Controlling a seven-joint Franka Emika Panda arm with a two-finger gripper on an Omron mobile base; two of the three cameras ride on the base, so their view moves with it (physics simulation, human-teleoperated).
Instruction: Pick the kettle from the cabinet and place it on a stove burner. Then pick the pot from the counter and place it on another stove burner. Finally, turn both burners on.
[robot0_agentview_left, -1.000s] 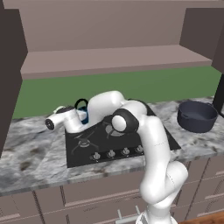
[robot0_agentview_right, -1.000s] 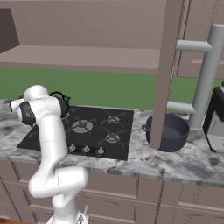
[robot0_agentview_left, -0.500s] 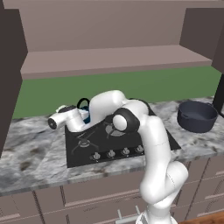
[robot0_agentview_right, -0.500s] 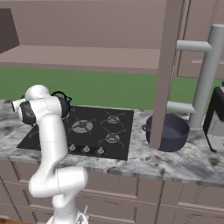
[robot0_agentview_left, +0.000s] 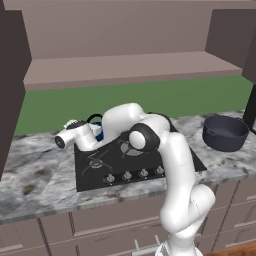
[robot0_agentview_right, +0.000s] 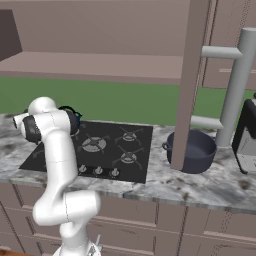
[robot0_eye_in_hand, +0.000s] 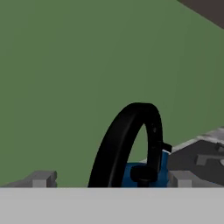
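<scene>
The small blue kettle (robot0_agentview_left: 98, 131) with its black looped handle (robot0_eye_in_hand: 127, 140) stands at the back left of the black cooktop (robot0_agentview_left: 145, 159), mostly hidden behind my arm. My gripper (robot0_agentview_left: 92, 131) is level with the kettle, just to its left. In the hand view the gripper (robot0_eye_in_hand: 113, 178) is open, with one fingertip (robot0_eye_in_hand: 41, 178) on either side of the handle and apart from it. The kettle's handle (robot0_agentview_right: 70, 111) peeks out behind my arm in the right base view. The wide dark pot (robot0_agentview_left: 225, 132) (robot0_agentview_right: 190, 150) sits on the marble counter (robot0_agentview_left: 35, 175) right of the cooktop. The mauve cabinet shelf (robot0_agentview_left: 130, 67) above is bare.
Five silver knobs (robot0_agentview_left: 132, 175) line the cooktop's front edge. A brown upright panel (robot0_agentview_right: 187, 85) and a grey post (robot0_agentview_right: 235, 85) stand by the pot, and a dark appliance (robot0_agentview_right: 247, 135) stands at the far right. A green wall backs the counter.
My hand has edged slightly right, toward the kettle. The kettle has moved slightly right and the pot has stayed where it was.
</scene>
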